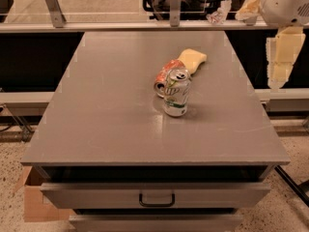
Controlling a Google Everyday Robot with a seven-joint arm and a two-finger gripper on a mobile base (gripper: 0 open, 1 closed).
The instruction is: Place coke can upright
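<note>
The coke can (164,73), red-orange with a silver top, lies on its side near the middle of the grey tabletop (106,105), its top facing the front left. A white-and-green 7UP can (176,93) stands upright right in front of it and hides part of it. A pale yellow sponge (192,61) lies just behind the coke can. My gripper (280,57) hangs at the far right, above and beyond the table's right edge, well apart from the cans.
A drawer (155,195) with a dark handle stands slightly open under the tabletop. A cardboard box (38,202) sits on the floor at the lower left. A metal rail (125,27) runs behind the table.
</note>
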